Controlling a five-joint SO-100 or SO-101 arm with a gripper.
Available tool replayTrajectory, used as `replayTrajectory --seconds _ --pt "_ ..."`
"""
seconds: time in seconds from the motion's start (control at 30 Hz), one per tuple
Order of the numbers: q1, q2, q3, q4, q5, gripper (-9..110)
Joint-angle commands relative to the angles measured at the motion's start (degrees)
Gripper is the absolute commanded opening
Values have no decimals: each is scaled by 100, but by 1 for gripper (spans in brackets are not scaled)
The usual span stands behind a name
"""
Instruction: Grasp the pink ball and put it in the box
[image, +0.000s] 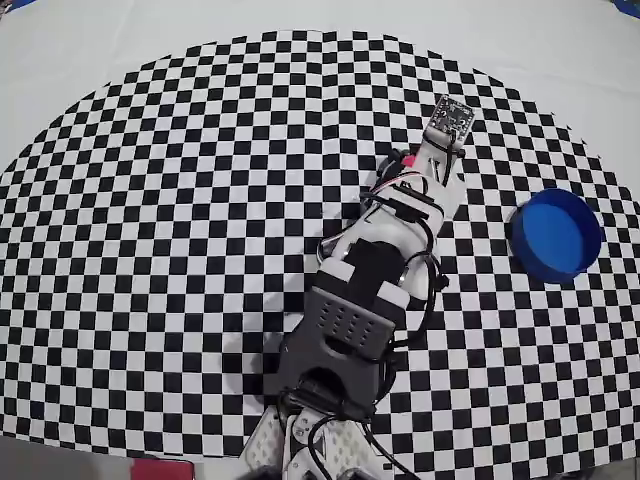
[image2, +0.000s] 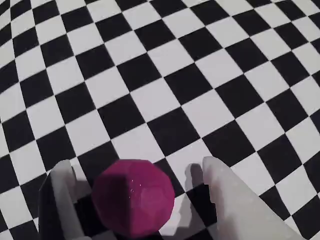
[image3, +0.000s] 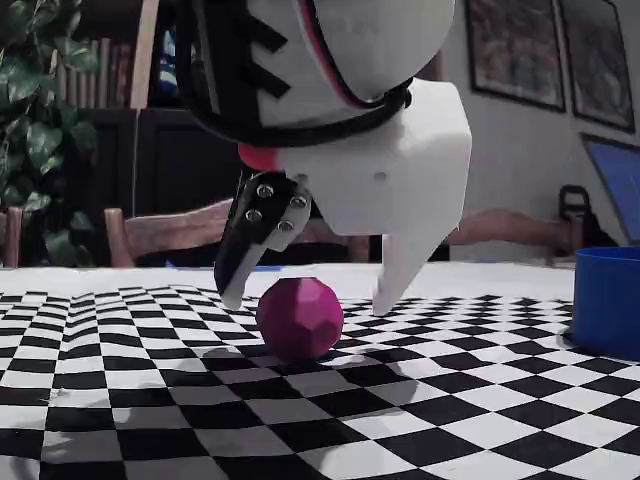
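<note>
The pink ball (image3: 299, 317) rests on the checkered cloth, a faceted magenta sphere. My gripper (image3: 306, 302) hangs low over it and is open, one finger on each side with a small gap to the ball. In the wrist view the ball (image2: 134, 197) lies between the fingertips (image2: 62, 175) of the gripper (image2: 136, 164), touching neither. From overhead the gripper (image: 412, 165) hides nearly all of the ball. The box (image: 557, 235), a round blue container, stands to the right of the gripper, apart from it.
The black-and-white checkered cloth (image: 180, 200) covers the table, and the arm (image: 350, 310) reaches up from its bottom edge. In the fixed view the box (image3: 608, 300) stands at the right edge. Chairs and a plant stand behind the table.
</note>
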Motion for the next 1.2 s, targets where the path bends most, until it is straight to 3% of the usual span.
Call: replayTrajectory --seconds 0.0,1.17 --pt "35 9 -264 18 35 30" --pt "-44 -343 -510 18 35 30"
